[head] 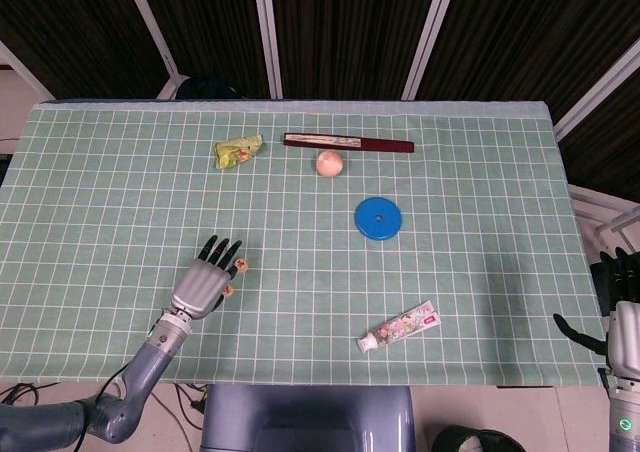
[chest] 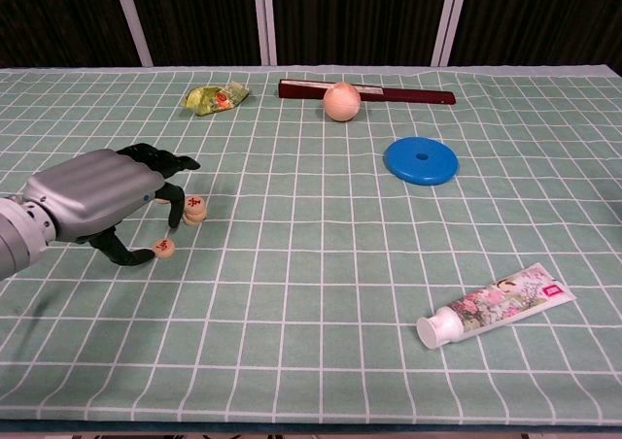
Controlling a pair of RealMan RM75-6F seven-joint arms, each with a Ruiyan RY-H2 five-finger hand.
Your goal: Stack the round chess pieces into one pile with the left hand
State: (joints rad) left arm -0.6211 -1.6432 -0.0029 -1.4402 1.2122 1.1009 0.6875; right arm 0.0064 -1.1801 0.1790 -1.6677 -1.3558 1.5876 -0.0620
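Near the front left of the green checked table [head: 120, 152], seen from the head camera, the left hand [head: 204, 281] lies palm down with its dark fingers spread toward a small pile of round chess pieces [head: 242, 265], while a single chess piece [head: 228, 290] sits right at the hand's near side (whether a finger touches it cannot be told from this height). Farther back lie a green snack packet [head: 238, 151], a dark red flat case [head: 348, 143] with a peach-coloured ball [head: 330, 163] just in front of it, a blue disc [head: 380, 218] toward the middle, and a toothpaste tube [head: 399, 326] near the front edge. The right hand [head: 622, 324] hangs off the table's right corner, its grasp impossible to judge. From the chest camera, the left hand [chest: 97, 198] arches over the cloth, a fingertip and the thumb closing on the single chess piece [chest: 165, 249], which rests on the table; the pile [chest: 194, 209] stands just behind it, beside the other fingers.
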